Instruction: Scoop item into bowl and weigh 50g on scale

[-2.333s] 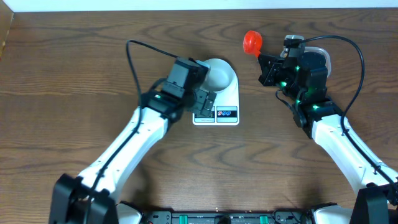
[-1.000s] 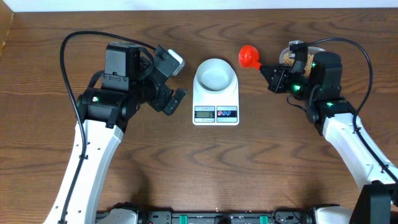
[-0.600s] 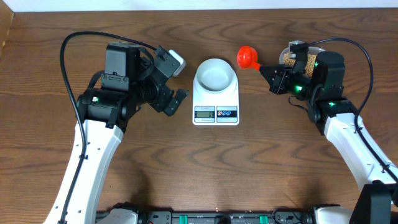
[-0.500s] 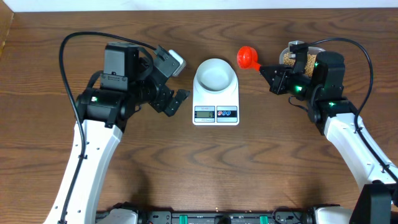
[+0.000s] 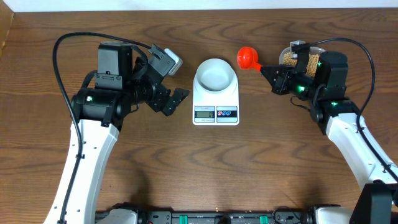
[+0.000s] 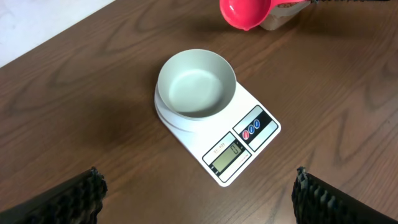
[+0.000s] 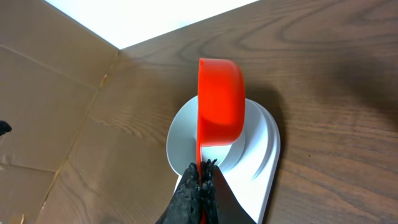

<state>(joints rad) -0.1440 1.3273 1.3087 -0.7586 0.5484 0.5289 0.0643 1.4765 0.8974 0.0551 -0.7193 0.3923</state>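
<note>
The white bowl (image 5: 215, 73) sits empty on the white scale (image 5: 216, 113) at table centre; both show in the left wrist view, bowl (image 6: 196, 83) and scale (image 6: 249, 146). My right gripper (image 5: 268, 70) is shut on the handle of a red scoop (image 5: 250, 58), held in the air right of the bowl; its cup (image 7: 220, 102) hangs over the bowl (image 7: 180, 143) in the right wrist view. The beans (image 5: 290, 59) lie in a clear tub behind the right gripper. My left gripper (image 5: 171, 87) is open and empty, left of the scale.
The clear tub (image 5: 311, 53) stands at the back right beside the right arm. The red scoop (image 6: 244, 12) and tub edge show at the top of the left wrist view. The scale's display (image 6: 229, 155) faces the front edge.
My left arm drew back from the bowl and scale to the left. My right gripper shifted the red scoop slightly toward the front edge.
</note>
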